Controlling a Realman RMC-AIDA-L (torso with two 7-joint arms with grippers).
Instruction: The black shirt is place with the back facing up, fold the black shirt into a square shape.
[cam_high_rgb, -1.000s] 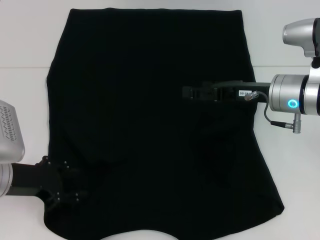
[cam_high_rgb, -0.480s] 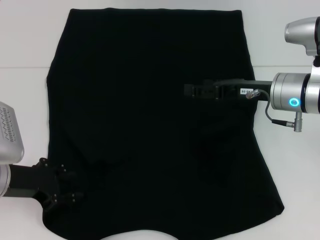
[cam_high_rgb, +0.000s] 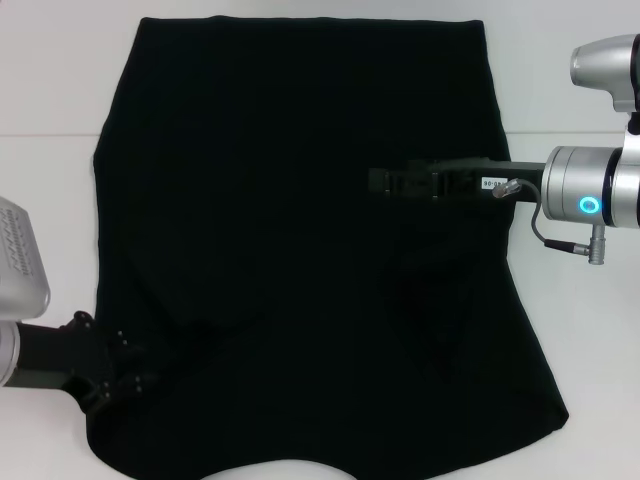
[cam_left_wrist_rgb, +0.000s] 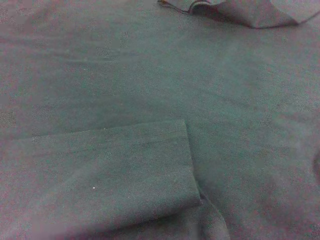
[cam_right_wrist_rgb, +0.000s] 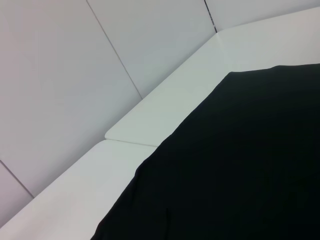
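Note:
The black shirt (cam_high_rgb: 280, 250) lies spread flat on the white table (cam_high_rgb: 590, 340), with the collar end nearest me. My right gripper (cam_high_rgb: 380, 183) reaches in from the right and hovers over the shirt's right-middle area. My left gripper (cam_high_rgb: 132, 378) sits low at the shirt's near left corner, over the cloth's edge. The left wrist view is filled with the shirt (cam_left_wrist_rgb: 235, 100) and shows a folded-in sleeve with its cuff (cam_left_wrist_rgb: 150, 165) lying on the body. The right wrist view shows the shirt's (cam_right_wrist_rgb: 240, 165) far edge on the table.
Bare white table (cam_right_wrist_rgb: 165, 110) borders the shirt on the left, right and far sides. A seam between table panels runs across the far part. A pale panelled wall (cam_right_wrist_rgb: 75, 65) stands behind the table.
My left gripper has drawn back a little to the left, toward the shirt's edge. The right gripper has stayed nearly still. The shirt's outline is unchanged.

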